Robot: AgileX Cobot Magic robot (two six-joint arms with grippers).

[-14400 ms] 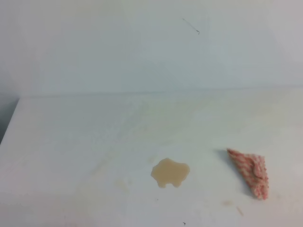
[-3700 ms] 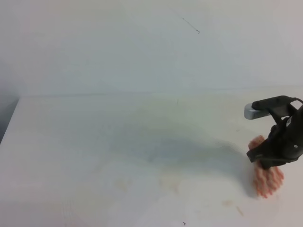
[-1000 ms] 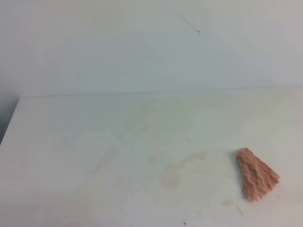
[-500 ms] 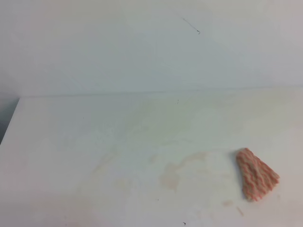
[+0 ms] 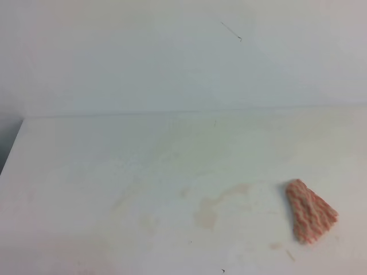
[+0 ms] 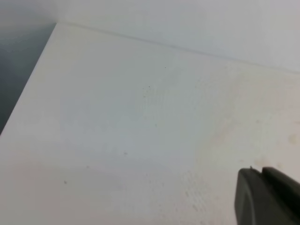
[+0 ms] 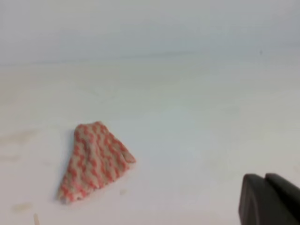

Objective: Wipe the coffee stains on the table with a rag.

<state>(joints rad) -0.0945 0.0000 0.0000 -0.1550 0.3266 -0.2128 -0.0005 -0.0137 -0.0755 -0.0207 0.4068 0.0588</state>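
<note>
The rag (image 5: 309,211), a red-and-white checked, roughly triangular cloth, lies flat on the white table (image 5: 86,172) at the right front. It also shows in the right wrist view (image 7: 93,161). No tan puddle shows. Faint beige smears (image 5: 206,217) of coffee stain lie left of the rag, with a paler streak (image 5: 238,188) above them. No arm shows in the exterior view. The left gripper (image 6: 261,171) shows only as dark fingertips pressed together over bare table. The right gripper (image 7: 265,177) shows the same way, to the right of the rag and apart from it.
The table's left edge (image 5: 11,154) drops off to a dark gap, also in the left wrist view (image 6: 28,89). A white wall (image 5: 172,57) rises behind the table. Small tan specks (image 5: 276,246) lie in front of the rag.
The tan puddle from the earliest frame is gone, leaving faint smears. The right gripper, over the rag 3.7 s ago, has left the exterior view. Nothing moved in the last second.
</note>
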